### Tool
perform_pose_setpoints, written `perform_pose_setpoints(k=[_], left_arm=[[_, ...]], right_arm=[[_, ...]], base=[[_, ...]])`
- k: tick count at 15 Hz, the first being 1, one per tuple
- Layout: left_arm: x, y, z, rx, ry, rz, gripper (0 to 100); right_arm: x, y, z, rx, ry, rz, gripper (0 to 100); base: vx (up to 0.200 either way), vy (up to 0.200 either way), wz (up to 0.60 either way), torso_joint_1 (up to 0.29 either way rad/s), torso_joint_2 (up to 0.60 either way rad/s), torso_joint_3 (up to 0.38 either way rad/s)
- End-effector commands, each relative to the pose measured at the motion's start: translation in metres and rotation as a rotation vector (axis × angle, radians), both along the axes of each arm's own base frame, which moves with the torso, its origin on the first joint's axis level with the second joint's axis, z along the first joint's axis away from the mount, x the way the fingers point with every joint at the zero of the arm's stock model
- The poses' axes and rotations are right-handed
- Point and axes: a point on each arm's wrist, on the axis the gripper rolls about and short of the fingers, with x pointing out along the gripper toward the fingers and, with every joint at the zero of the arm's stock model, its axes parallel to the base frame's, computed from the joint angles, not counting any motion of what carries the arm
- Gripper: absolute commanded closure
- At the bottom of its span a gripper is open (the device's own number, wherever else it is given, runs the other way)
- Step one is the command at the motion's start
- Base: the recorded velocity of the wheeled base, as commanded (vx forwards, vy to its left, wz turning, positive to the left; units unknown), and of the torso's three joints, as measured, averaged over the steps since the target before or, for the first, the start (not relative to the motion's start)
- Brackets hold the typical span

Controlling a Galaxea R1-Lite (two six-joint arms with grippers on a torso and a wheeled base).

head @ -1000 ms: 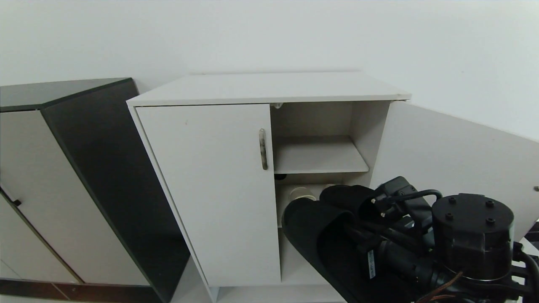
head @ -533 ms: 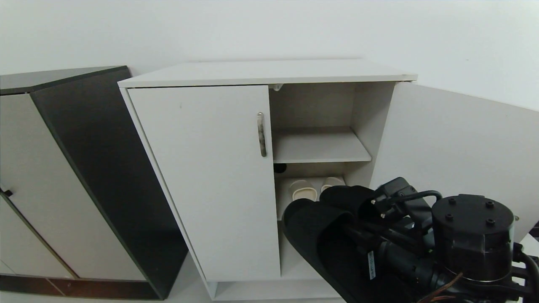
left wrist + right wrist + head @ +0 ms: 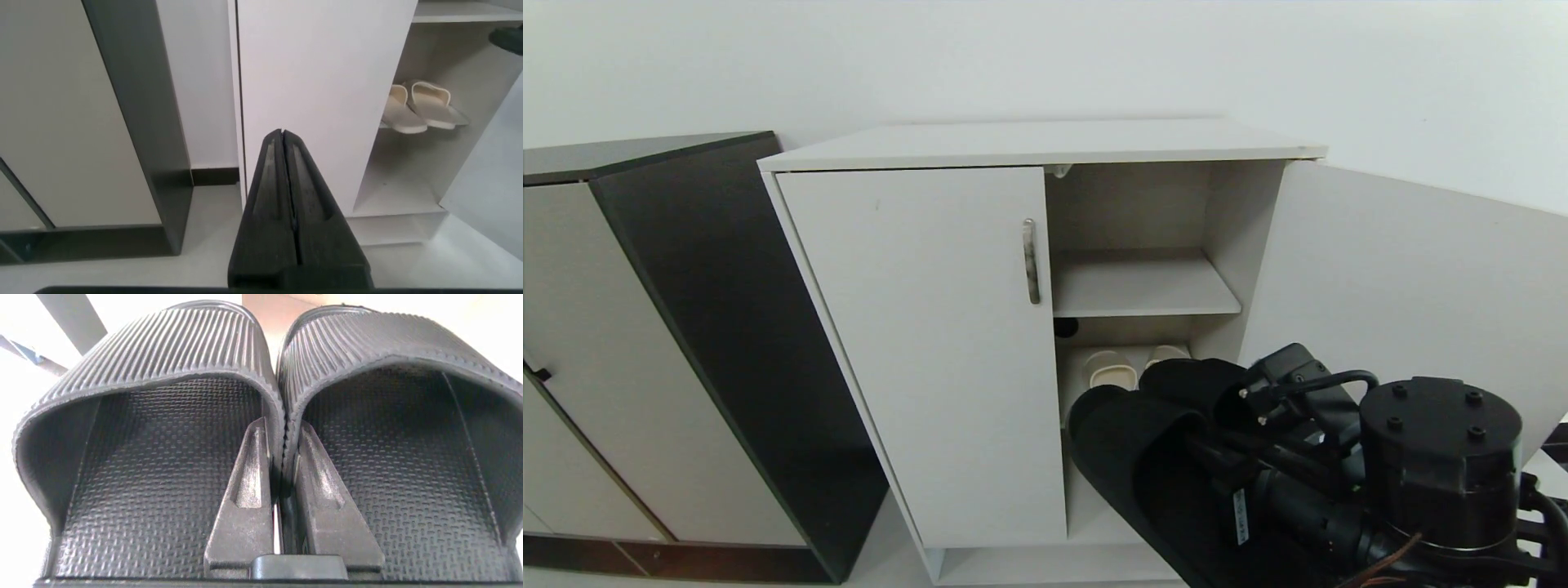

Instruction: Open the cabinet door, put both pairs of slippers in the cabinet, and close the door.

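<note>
Slippers [image 3: 1131, 433], black rubber, are sitting pinched by their adjoining strap edges in the right claw [image 3: 282, 433], before the open cabinet [image 3: 915, 343]. They are likely handling light and flexible; left claw [image 3: 282, 139] is sitting closed, empty.

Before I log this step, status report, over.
Left gripper shut, holding nothing. Right gripper shut on black slippers, facing open cabinet. White slippers on lower shelf.
</note>
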Motion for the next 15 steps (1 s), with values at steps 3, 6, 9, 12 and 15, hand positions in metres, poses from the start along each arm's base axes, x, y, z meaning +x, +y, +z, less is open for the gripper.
perform_pose_setpoints(k=[3, 6, 9, 12, 15], left_arm=[[0.0, 0.0, 0.0, 0.0, -0.001, -0.001, 100], [0.0, 0.0, 0.0, 0.0, -0.001, -0.001, 100], [0.0, 0.0, 0.0, 0.001, -0.001, -0.001, 100], [0.0, 0.0, 0.0, 0.001, -0.001, 0.001, 100], [0.0, 0.0, 0.0, 0.001, -0.001, 0.001, 100]], right_arm=[[0.033, 0.042, -0.004, 0.036, 0.003, -0.222, 100], [0.066, 0.068, 0.0, 0.004, -0.018, -0.432, 100], [0.078, 0.074, 0.033, 0.017, -0.03, -0.486, 100], [0.086, 0.072, 0.045, 0.051, -0.053, -0.557, 100], [0.086, 0.072, 0.041, 0.047, -0.054, -0.56, 100]], base=[[0.0, 0.0, 0.0, -0.003, 0.07, 0.037], [0.0, 0.0, 0.0, 0.0, 0.0, 0.0], [0.0, 0.0, 0.0, 0.0, 0.0, 0.0], [0.0, 0.0, 0.0, 0.0, 0.0, 0.0], [0.0, 0.0, 0.0, 0.0, 0.0, 0.0]])
